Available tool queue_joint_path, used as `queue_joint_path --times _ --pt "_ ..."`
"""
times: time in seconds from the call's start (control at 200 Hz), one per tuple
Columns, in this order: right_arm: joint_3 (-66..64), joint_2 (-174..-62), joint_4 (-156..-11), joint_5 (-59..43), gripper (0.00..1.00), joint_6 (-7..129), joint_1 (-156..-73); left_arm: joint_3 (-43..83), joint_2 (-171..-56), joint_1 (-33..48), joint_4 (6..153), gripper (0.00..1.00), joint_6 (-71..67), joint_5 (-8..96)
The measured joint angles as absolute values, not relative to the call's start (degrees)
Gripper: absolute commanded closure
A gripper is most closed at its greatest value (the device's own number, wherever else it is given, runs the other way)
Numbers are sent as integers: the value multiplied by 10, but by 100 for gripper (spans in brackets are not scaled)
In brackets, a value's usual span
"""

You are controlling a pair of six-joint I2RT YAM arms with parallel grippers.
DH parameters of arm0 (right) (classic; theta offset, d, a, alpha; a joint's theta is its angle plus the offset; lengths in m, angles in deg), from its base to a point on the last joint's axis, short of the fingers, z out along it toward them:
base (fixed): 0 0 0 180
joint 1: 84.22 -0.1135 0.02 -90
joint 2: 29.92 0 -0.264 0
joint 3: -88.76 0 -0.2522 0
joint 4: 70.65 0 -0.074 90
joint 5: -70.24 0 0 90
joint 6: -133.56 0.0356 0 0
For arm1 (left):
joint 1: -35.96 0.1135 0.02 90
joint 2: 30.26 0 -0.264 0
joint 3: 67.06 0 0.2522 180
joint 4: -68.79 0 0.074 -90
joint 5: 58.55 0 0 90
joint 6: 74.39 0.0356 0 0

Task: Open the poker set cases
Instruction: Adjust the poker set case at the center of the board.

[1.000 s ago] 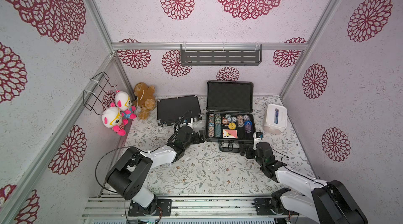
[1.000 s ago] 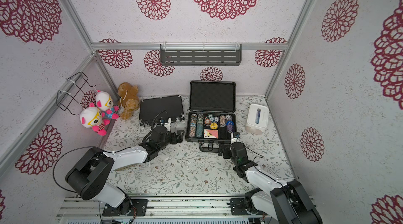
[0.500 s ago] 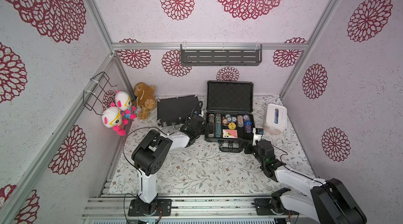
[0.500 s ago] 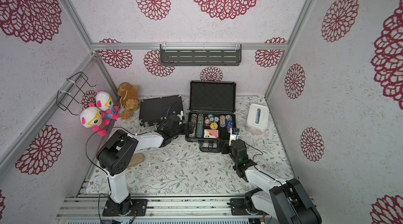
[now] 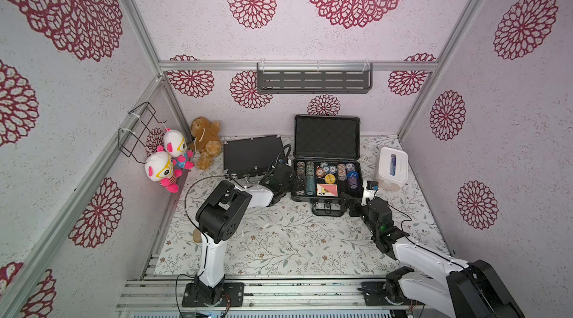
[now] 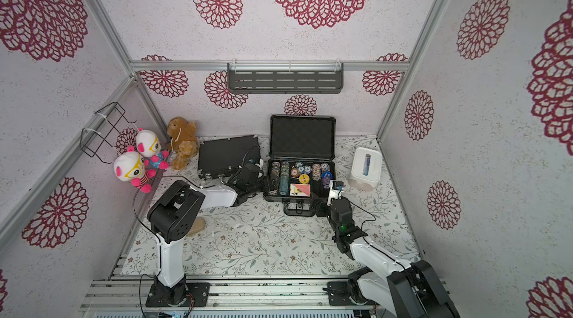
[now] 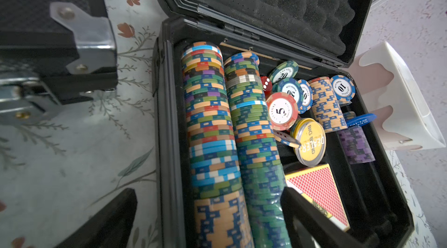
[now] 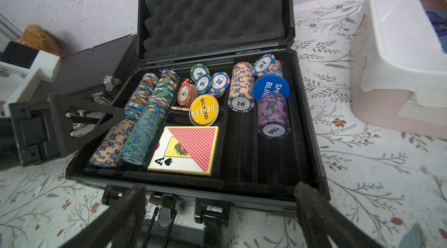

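"What's over on the left?"

"Two pink-and-white plush dolls (image 5: 159, 169) by the wall and a brown teddy bear (image 5: 206, 141) in the corner. Next comes the slim black case (image 5: 251, 155), flat on the table near the back wall, lid down, silver latches facing us."

"And the left gripper (image 5: 293, 178)?"

"Just right of that case, jaws spread wide, nothing in them. One finger hangs outside the left wall of the thicker case (image 5: 327, 136), the other above the chip rows (image 5: 305, 177) inside (whether either touches, I can't tell)."

"So the thicker one is open?"

"Wide open. The foam-lined lid stands upright by the back wall, and chips, a yellow dealer button (image 5: 330, 179) and a card deck (image 5: 326, 190) lie in the tray."

"The right gripper (image 8: 220, 185)?"

"Low at that case's front edge, by its handle (image 5: 328, 209), jaws parted too, empty. A white tissue box (image 5: 391, 167) sits just right of the case."
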State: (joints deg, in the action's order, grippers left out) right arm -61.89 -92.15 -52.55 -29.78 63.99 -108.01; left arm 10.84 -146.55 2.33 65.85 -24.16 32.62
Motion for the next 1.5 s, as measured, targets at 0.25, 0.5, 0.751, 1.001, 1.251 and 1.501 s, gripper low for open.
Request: queue_joint_path --times 0.25,0.5,0.751,1.001,1.251,1.501 --pt "-619 -925 -526 -302 1 640 -1080 121 -1473 2 665 3 -267 315" --pt "-619 -927 -525 -306 1 640 -1080 146 -1508 -8 657 2 -311 285" --pt "-620 -929 -525 -311 1 640 -1080 146 -1509 -18 651 2 -344 253" --pt "-620 -928 -525 -317 1 640 -1080 142 -1509 -29 644 3 -374 223" --pt "-621 -928 -525 -322 1 641 -1080 142 -1508 -57 645 2 -406 204" --pt "-621 -923 -525 -328 1 641 -1080 142 -1507 -94 644 3 -432 210"
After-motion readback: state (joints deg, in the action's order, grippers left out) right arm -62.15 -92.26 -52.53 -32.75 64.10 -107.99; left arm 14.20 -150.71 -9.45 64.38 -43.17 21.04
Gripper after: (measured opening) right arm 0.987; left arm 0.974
